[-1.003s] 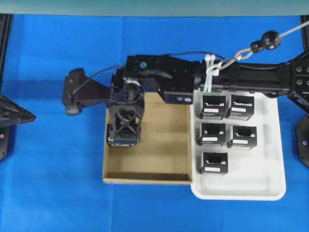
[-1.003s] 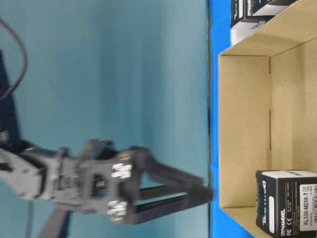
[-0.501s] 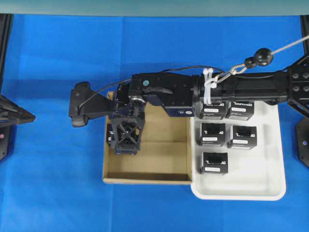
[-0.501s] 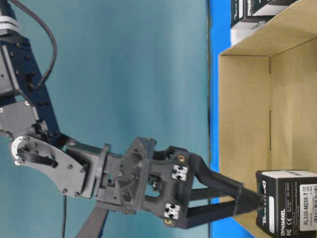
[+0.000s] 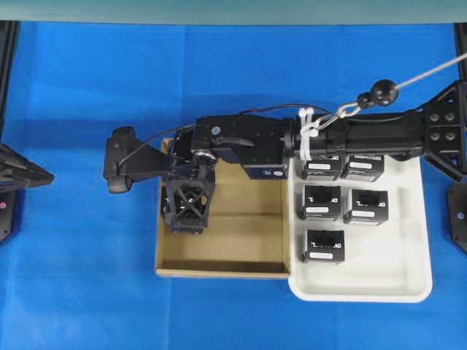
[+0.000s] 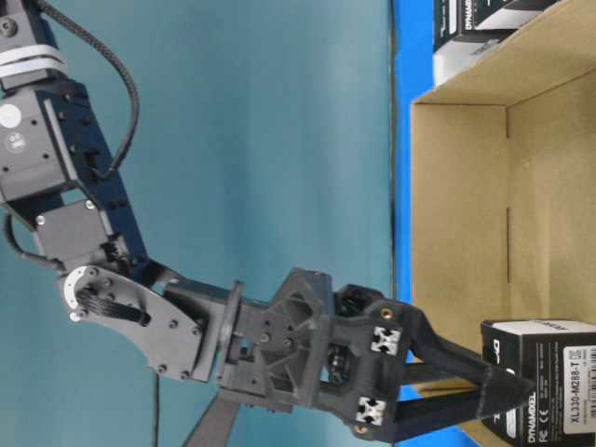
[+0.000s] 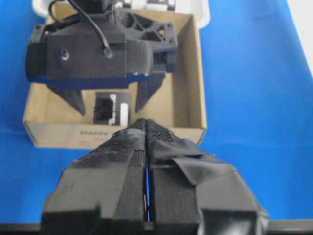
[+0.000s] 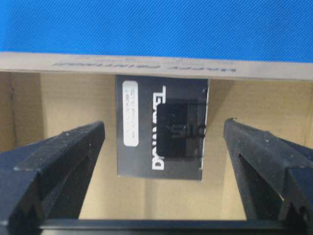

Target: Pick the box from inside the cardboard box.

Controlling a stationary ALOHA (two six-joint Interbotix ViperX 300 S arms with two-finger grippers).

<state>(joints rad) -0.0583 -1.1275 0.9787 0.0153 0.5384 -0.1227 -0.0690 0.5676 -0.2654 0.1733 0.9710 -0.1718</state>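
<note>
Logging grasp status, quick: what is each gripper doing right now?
Left gripper: closed, holding nothing.
Right gripper: open, fingers on either side of the black box, not gripping it.

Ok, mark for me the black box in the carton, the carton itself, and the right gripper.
box [image 8: 161, 127]: right wrist view, middle of its lettered top face.
cardboard box [image 5: 244, 244]: overhead view, bare floor.
right gripper [image 8: 164, 147]: right wrist view, midway between its open fingertips, over the box.

"DYNAMIXEL", "XL330-M288-T" on the box [image 6: 545, 382], "HAPPY" on the cardboard box [image 7: 54, 132]
</note>
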